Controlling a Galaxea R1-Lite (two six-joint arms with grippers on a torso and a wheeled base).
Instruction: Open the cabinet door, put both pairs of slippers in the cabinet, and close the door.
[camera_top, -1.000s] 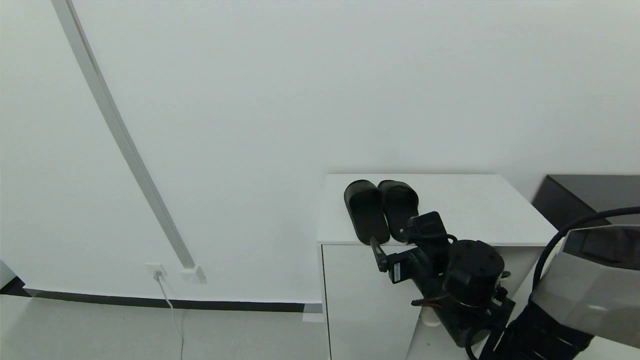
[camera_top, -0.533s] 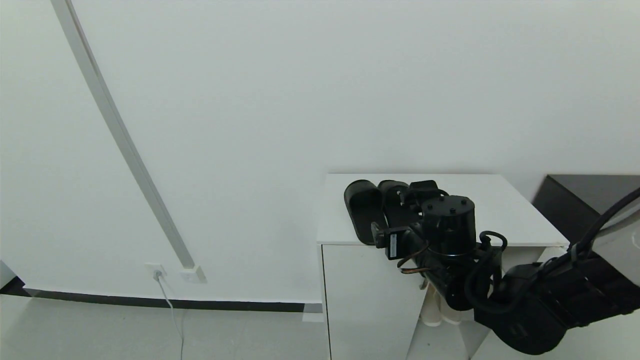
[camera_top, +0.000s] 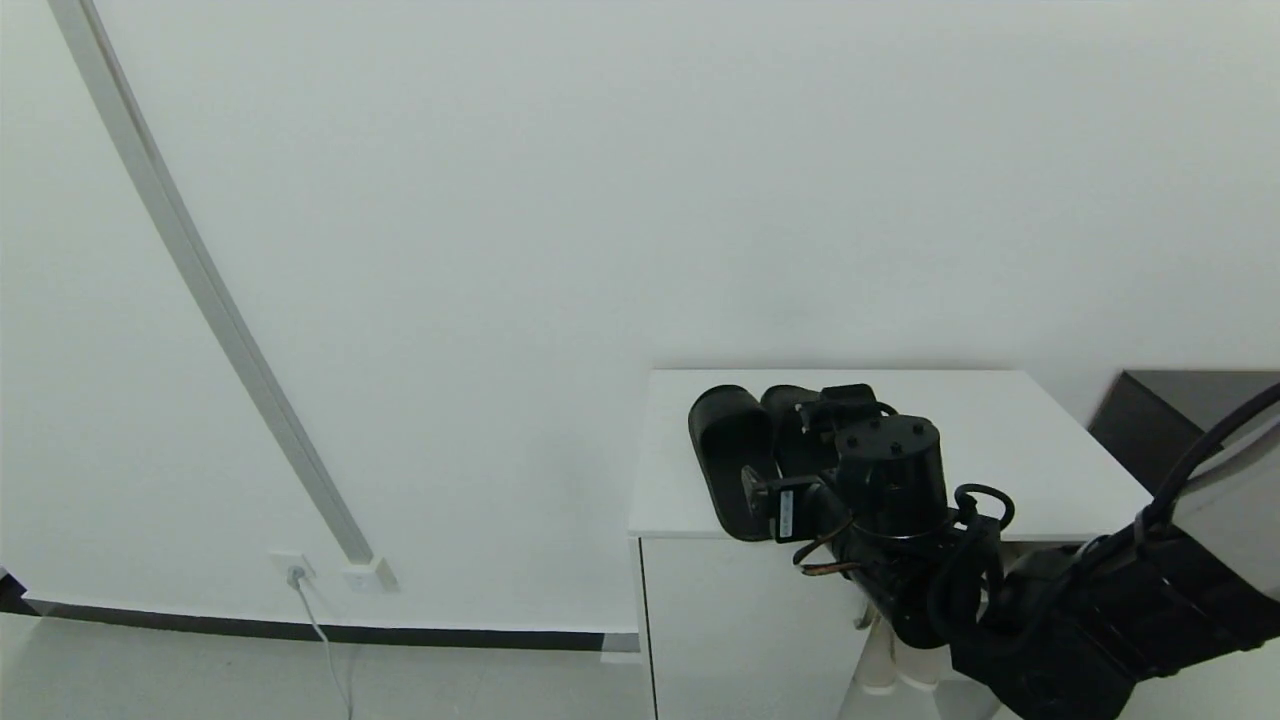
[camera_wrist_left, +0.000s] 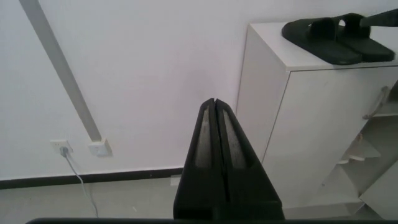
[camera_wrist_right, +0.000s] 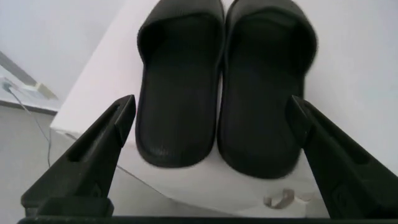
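Observation:
A pair of black slippers (camera_top: 722, 440) lies side by side on the top of the white cabinet (camera_top: 1000, 440), near its front left corner. My right gripper (camera_top: 790, 445) hovers at their heel end, open. In the right wrist view its fingers (camera_wrist_right: 99, 155) stand wide on either side of the two slippers (camera_wrist_right: 180, 81), without touching them. My left gripper (camera_wrist_left: 214, 102) is shut on nothing, well to the left of the cabinet (camera_wrist_left: 311, 124), with the slippers (camera_wrist_left: 336, 37) far off on top. The cabinet's right side shows open shelves (camera_wrist_left: 367, 155).
A grey conduit (camera_top: 200, 290) runs slantwise down the white wall to a socket with a cable (camera_top: 290, 572). Dark furniture (camera_top: 1180, 400) stands right of the cabinet. The cabinet's left front panel (camera_top: 730, 640) is shut. Bare floor lies to the left.
My right arm moved forward at the same height, bringing the open gripper over the slippers' heels. The head camera moved closer to the cabinet, shifting the whole picture down.

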